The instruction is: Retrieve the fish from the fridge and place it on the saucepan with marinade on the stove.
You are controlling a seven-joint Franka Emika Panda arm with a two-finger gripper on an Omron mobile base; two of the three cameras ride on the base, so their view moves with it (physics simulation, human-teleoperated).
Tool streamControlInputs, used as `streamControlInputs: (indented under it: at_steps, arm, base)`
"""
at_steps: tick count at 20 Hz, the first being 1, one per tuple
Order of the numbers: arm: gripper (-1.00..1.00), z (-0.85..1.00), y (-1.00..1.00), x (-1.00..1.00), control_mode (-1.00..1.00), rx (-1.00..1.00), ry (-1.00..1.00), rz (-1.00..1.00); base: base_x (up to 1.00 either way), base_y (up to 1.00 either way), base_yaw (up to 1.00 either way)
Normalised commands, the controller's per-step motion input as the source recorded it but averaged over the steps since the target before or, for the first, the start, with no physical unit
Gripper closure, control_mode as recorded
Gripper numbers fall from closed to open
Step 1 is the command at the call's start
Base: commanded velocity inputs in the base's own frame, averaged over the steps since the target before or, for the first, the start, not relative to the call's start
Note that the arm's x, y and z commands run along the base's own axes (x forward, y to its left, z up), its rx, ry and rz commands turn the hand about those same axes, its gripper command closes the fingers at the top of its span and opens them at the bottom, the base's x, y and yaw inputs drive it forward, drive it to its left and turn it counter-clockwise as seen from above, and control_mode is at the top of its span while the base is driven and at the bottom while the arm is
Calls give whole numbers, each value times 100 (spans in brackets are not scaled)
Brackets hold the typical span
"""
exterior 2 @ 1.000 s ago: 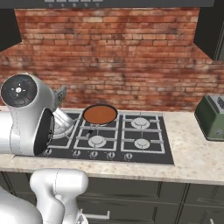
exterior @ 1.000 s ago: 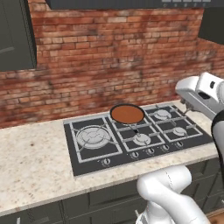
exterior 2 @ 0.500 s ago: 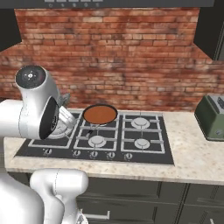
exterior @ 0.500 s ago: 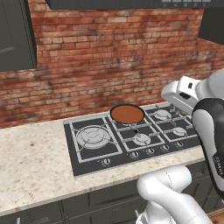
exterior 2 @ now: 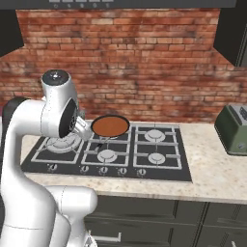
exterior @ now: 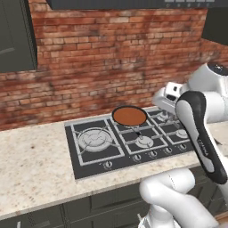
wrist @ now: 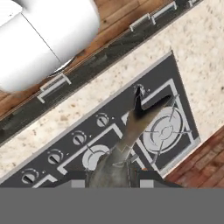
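One fish [wrist: 131,131] clamped in gripper [wrist: 111,177] jaws, above stove [wrist: 175,78] front edge; pan [exterior: 129,116] with marinade [exterior 2: 110,126] at stove back edge.

Red brick wall [exterior 2: 144,58] behind a speckled counter [exterior: 31,164], dark cabinets [exterior 2: 169,217] below

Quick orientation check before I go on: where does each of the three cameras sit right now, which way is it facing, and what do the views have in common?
Left base view: behind the arm on its left, looking forward and down at the stove and brick wall; the arm rises at lower right.
Right base view: behind on the right, facing the same stove, with a green toaster at right; the arm rises at left.
Hand view: on the hand, looking down on the stove's knobs and counter, the gripper shut on the fish.
Shared: both base views show the saucepan of marinade.
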Motion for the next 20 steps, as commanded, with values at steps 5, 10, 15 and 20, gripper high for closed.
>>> streamControlInputs:
  at_steps: [5, 10, 15, 20]
  arm:
    - [100, -29, 0, 47, -100, 0, 11, 0]
    - [100, -24, 0, 42, -100, 0, 3, 0]
    - [100, -24, 0, 42, -100, 0, 0, 0]
    - [100, -32, 0, 42, -100, -7, 0, 0]
  base:
    - [0, 0, 0]
    - [0, 0, 0]
    - [0, 0, 0]
    - [0, 0, 0]
